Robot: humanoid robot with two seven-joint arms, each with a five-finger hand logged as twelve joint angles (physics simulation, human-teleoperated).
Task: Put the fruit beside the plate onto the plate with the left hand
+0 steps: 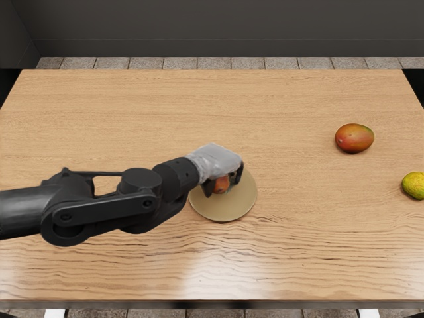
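Note:
A round tan plate [233,204] lies near the middle of the wooden table. My left hand [222,173] reaches in from the left and hovers over the plate's upper left part. Its grey fingers [233,163] are curled around a small orange-red fruit [221,184], which shows just under the palm, above the plate. Whether the fruit touches the plate I cannot tell. The right arm is out of view.
A red-green mango [354,138] lies far right on the table. A yellow-green fruit [414,185] sits at the right edge. The table's front edge runs along the bottom of the view; a dark wall stands behind.

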